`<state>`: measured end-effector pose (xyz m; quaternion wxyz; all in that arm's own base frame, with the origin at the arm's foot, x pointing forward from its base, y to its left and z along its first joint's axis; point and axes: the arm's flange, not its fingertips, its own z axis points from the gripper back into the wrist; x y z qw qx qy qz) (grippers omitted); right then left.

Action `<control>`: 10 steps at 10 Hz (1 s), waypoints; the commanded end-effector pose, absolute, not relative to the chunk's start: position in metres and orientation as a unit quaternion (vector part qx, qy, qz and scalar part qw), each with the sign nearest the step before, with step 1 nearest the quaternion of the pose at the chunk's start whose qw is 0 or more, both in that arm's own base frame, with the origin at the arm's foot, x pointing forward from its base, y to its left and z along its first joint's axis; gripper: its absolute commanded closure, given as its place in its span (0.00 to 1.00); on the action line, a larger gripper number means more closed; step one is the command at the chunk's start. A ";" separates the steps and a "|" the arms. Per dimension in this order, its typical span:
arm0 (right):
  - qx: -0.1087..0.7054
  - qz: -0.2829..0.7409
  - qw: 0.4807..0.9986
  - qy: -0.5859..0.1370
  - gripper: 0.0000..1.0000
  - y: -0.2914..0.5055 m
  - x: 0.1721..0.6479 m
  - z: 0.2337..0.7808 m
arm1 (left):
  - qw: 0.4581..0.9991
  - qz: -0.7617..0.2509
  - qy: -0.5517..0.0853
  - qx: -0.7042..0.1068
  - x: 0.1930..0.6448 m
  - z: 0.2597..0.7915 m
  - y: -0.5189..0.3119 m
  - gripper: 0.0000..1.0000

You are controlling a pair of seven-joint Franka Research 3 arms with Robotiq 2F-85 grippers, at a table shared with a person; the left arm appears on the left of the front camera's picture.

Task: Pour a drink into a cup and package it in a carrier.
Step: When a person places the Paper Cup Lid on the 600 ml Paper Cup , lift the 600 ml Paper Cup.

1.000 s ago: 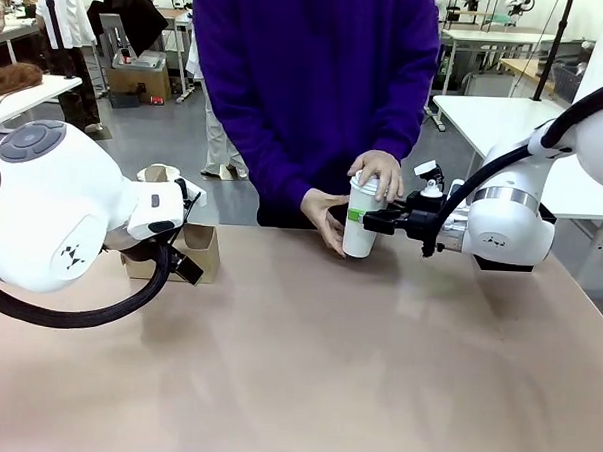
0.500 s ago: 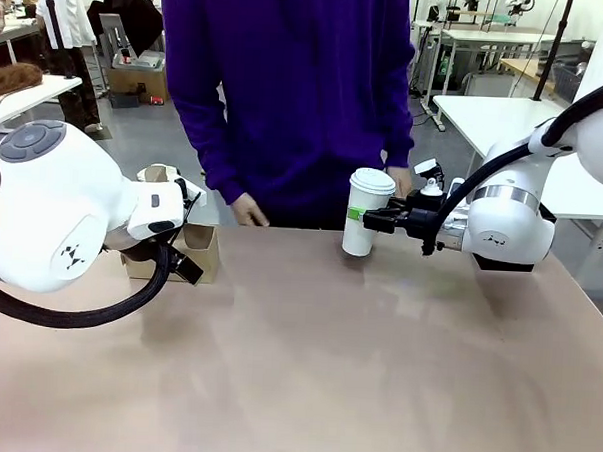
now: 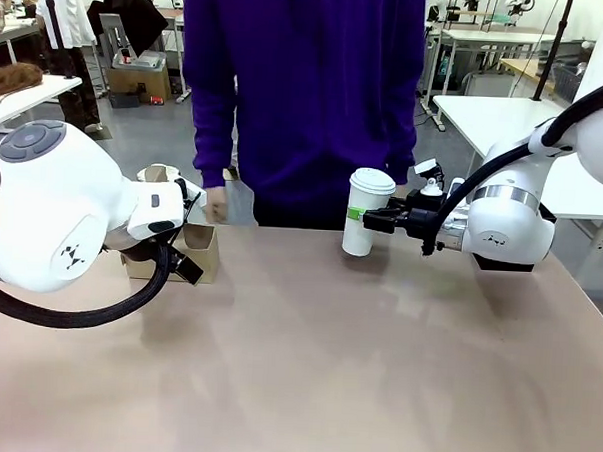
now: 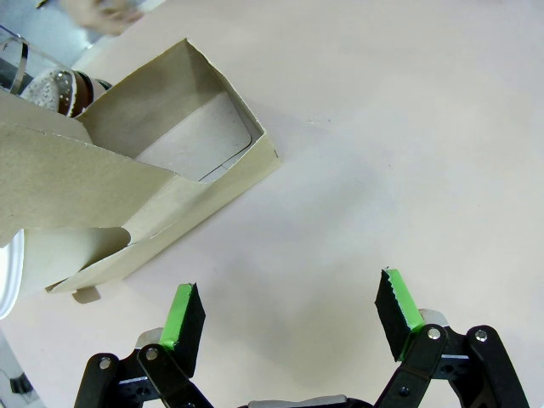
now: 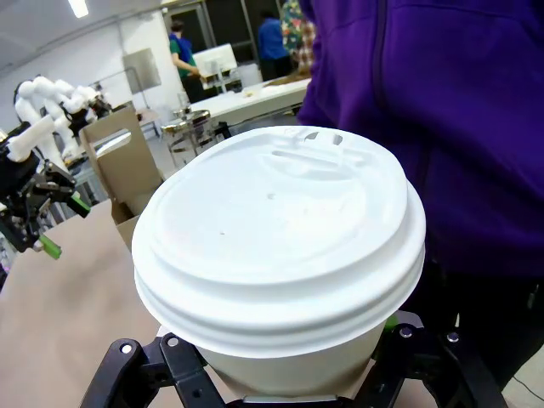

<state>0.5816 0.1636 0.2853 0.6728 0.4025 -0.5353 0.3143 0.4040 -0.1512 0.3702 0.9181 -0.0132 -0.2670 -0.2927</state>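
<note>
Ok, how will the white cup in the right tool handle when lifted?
The cup is paper, so its wall probably dents if the right tool, shut on it mid-height, squeezes harder. Tall and narrower at the base, it likely tips easily when set down. The lid looks seated, which should limit spills; its fill can't be seen.

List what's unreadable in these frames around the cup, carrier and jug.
- cup contents: lid covers them in right wrist view; paper wall opaque in front view.
- right gripper pads: under the lid's rim, right wrist view.
- jug fill level: left wrist view, cut off by the edge, behind the carrier.
- carrier's far well: behind its handle panel, same view.
- person's hand: blurred, front view.
</note>
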 end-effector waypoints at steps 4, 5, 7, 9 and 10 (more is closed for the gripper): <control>0.393 0.328 0.669 -0.539 0.19 0.147 0.565 0.351 | 0.918 -0.293 -0.267 -0.014 0.404 0.371 -0.151 0.00; 0.382 0.335 0.672 -0.539 0.19 0.140 0.555 0.378 | 0.918 -0.293 -0.267 -0.014 0.404 0.371 -0.151 0.00; 0.373 0.344 0.671 -0.541 0.19 0.127 0.529 0.438 | 0.918 -0.293 -0.267 -0.014 0.404 0.371 -0.151 0.00; 0.364 0.357 0.667 -0.543 0.19 0.117 0.491 0.496 | 0.918 -0.293 -0.267 -0.014 0.404 0.371 -0.151 0.00; 0.362 0.363 0.662 -0.547 0.19 0.115 0.472 0.521 | 0.918 -0.293 -0.267 -0.014 0.404 0.371 -0.151 0.00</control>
